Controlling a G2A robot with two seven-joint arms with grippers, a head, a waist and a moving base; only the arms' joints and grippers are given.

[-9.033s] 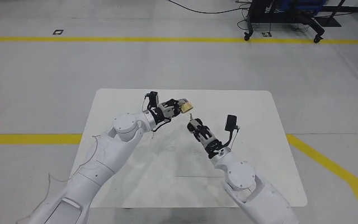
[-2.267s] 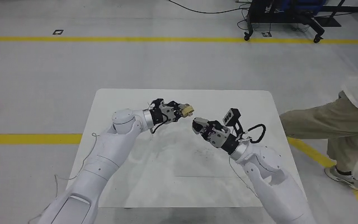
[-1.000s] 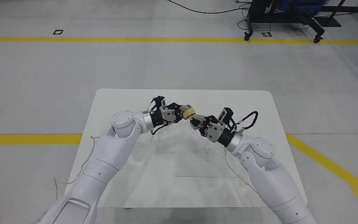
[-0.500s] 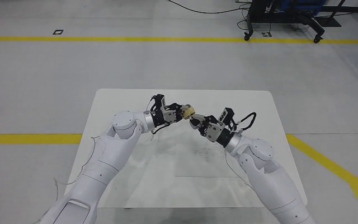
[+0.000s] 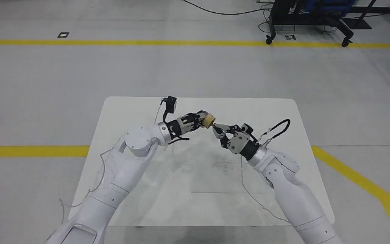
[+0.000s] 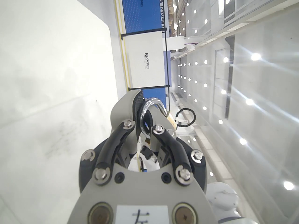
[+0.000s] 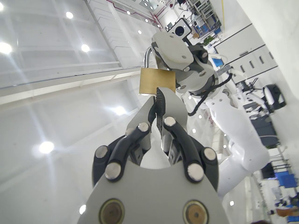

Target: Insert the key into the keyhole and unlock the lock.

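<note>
**Status: key at lock, unlocking pending.**

The left gripper (image 6: 147, 108) is holding the rectangular brass padlock (image 7: 157, 80) by its curved silver steel shackle (image 6: 154, 100). Its jaws are clamped on that shackle. The padlock is hanging in the air above the flat white table (image 5: 262, 195), with the underside of its body facing the right gripper (image 7: 156, 98).

The right gripper is pinching the small key (image 7: 152, 113), with its jaws closed tight on it. Only a dark part of the key is showing between the pads, and the blade is hidden. The fingertips are sitting right against the lower edge of the brass body, near its middle.

Completed, as judged: both parts are being held and the key is at the underside of the lock. Undetermined: whether the blade is in the keyhole cannot be told.


Remaining, as judged:
1. Turning of the key.
2. Release of the shackle, which is showing no sign of opening.
</note>
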